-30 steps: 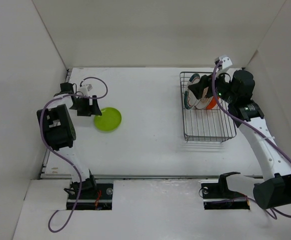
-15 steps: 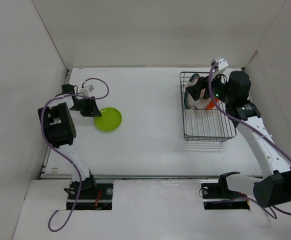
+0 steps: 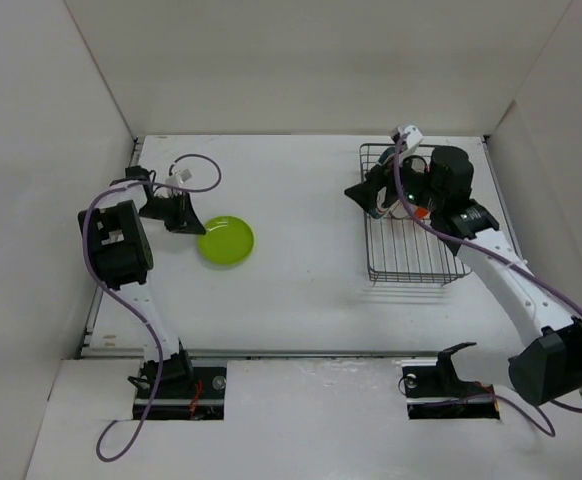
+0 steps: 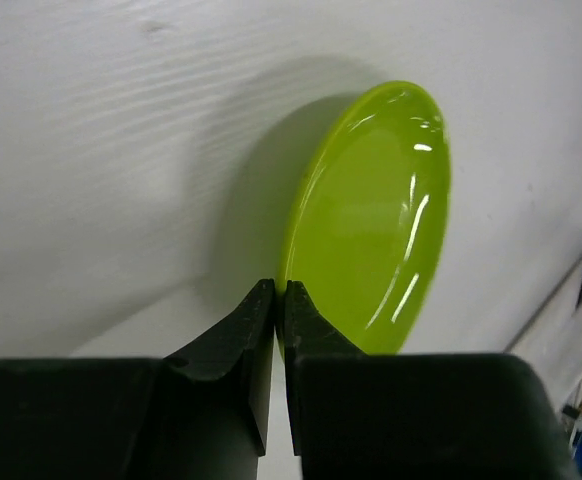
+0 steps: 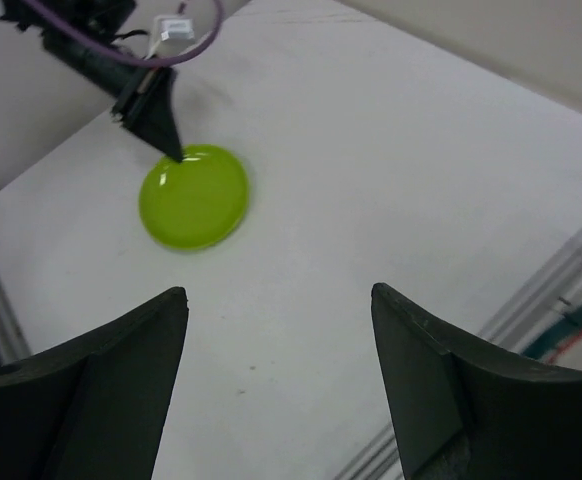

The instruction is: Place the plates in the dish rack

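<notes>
Currently pinching the near rim of the lime-green plate [image 4: 371, 220] in the left gripper [image 4: 280, 300], jaws almost closed, plate extending ahead of it; risking slippage on so shallow a bite. Holding the right gripper [image 5: 279, 300] wide open and empty beside the dish rack [image 3: 421, 262].

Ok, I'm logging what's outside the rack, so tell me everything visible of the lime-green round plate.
The lime-green round plate is plain, glossy and shallow, plastic by its look, with light glints on it. It is held face up just above the white table, left of centre, well apart from the black wire dish rack. The left gripper pinches its rim on the far-left side; nothing else touches it.
</notes>
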`<action>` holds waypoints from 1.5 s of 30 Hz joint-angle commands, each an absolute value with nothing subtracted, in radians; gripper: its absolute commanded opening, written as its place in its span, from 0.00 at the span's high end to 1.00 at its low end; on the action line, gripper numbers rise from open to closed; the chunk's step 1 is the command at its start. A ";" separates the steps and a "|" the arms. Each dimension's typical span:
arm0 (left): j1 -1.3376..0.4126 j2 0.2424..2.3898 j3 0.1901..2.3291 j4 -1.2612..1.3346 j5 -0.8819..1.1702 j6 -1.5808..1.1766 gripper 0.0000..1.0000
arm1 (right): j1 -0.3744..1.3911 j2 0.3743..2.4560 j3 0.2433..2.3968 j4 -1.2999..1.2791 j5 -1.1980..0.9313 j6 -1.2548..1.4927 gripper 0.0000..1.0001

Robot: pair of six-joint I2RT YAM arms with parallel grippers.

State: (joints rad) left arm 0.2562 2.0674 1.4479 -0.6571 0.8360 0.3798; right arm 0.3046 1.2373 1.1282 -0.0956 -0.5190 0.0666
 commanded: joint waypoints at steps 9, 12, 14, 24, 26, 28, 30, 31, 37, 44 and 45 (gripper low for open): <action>0.215 1.712 1.585 -0.971 1.129 0.601 1.00 | 0.529 1.393 1.150 0.127 -0.666 0.115 0.21; 0.192 1.620 1.585 -0.980 1.150 0.601 1.00 | 0.529 1.459 1.150 0.201 -0.733 0.142 0.21; 0.183 1.572 1.585 -0.980 1.150 0.592 1.00 | 0.538 1.512 1.178 0.236 -0.781 0.175 0.21; 0.140 1.537 1.585 -0.989 1.173 0.583 1.00 | 0.604 1.623 1.220 0.431 -0.871 0.324 0.21; 0.130 1.537 1.575 -0.989 1.173 0.583 1.00 | 0.614 1.634 1.220 0.442 -0.871 0.333 0.21; 0.130 1.537 1.575 -0.989 1.195 0.583 1.00 | 0.614 1.643 1.220 0.442 -0.871 0.344 0.21; 0.130 1.537 1.575 -0.989 1.209 0.583 1.00 | 0.623 1.664 1.239 0.451 -0.862 0.344 0.21; 0.130 1.528 1.575 -0.989 1.209 0.583 1.00 | 0.635 1.684 1.239 0.451 -0.853 0.354 0.21; 0.121 1.517 1.575 -0.989 1.232 0.583 1.00 | 0.653 1.759 1.304 0.511 -0.844 0.408 0.33; 0.121 1.508 1.529 -1.000 1.241 0.613 1.00 | 0.624 1.769 1.277 0.759 -0.881 0.622 0.91; 0.121 1.508 1.529 -1.000 1.241 0.614 0.83 | 0.609 1.749 1.261 0.794 -0.881 0.684 0.94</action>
